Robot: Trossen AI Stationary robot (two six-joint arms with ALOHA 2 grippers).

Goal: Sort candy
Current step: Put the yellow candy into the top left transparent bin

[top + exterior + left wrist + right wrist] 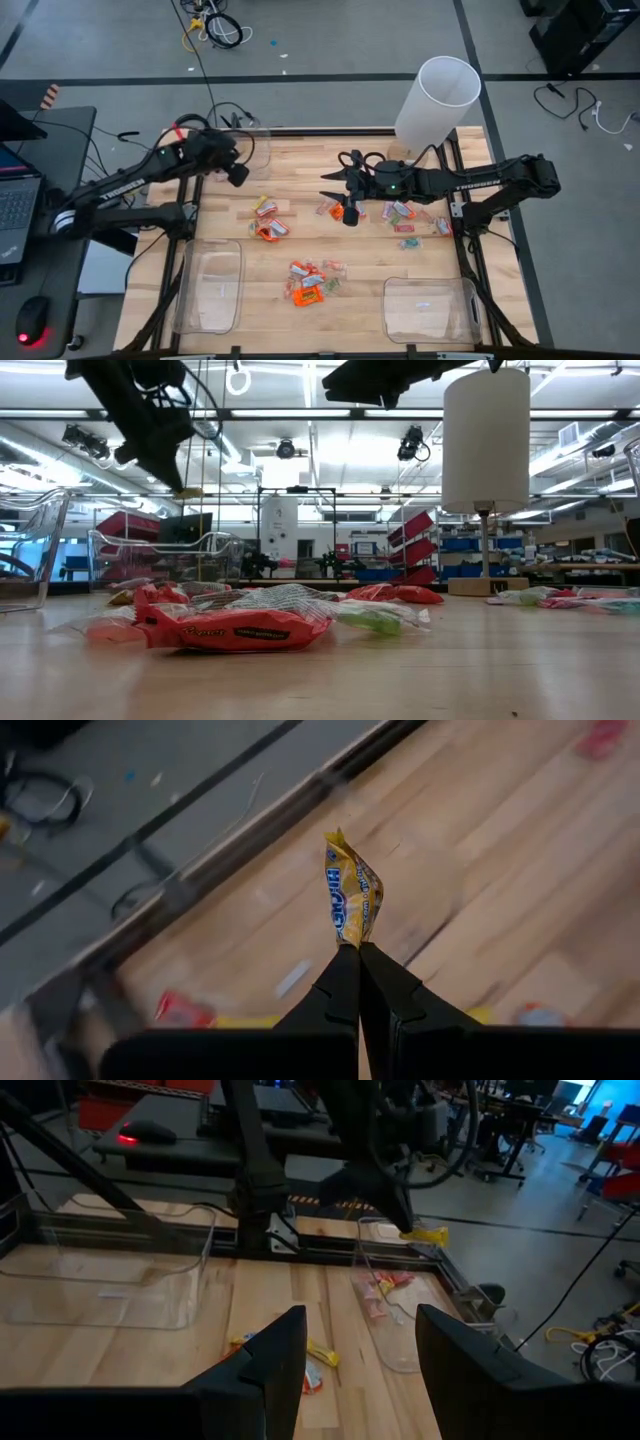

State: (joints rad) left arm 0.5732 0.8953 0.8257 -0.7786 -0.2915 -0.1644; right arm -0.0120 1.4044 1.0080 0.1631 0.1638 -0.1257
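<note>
A wooden table carries three clear plastic bins: one just beside the left claw at the far edge, one near the front on that claw's side, one near the front below the right claw. A white cylinder stands behind the right claw. A laptop and a mouse sit on a side desk.

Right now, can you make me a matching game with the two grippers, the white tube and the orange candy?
Things:
1. left gripper
2. right gripper
3. white tube
4. orange candy

States:
A. standing upright at the far edge of the table
B. open and empty
C. lying in a pile on the wood
D. pinching a yellow candy

Pairs: 1-D, 2-B, 3-A, 4-C
</note>
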